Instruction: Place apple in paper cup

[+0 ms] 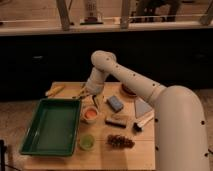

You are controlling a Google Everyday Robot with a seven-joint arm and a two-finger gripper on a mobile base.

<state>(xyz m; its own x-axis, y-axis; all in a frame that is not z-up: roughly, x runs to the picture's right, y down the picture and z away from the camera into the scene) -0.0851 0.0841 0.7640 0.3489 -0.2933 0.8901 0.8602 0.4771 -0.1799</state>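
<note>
On the wooden table (pixel 111 156), the paper cup (pixel 90 115) stands at 3 o'clock of the green tray (pixel 30 148). At the cup's 12 o'clock hangs the gripper (pixel 95 101); it is wide open and holds nothing.

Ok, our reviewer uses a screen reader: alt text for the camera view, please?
The claw of a white robot arm hangs close to a small cream-white paper cup on a wooden table, between a green plastic tray and a blue sponge.
</note>
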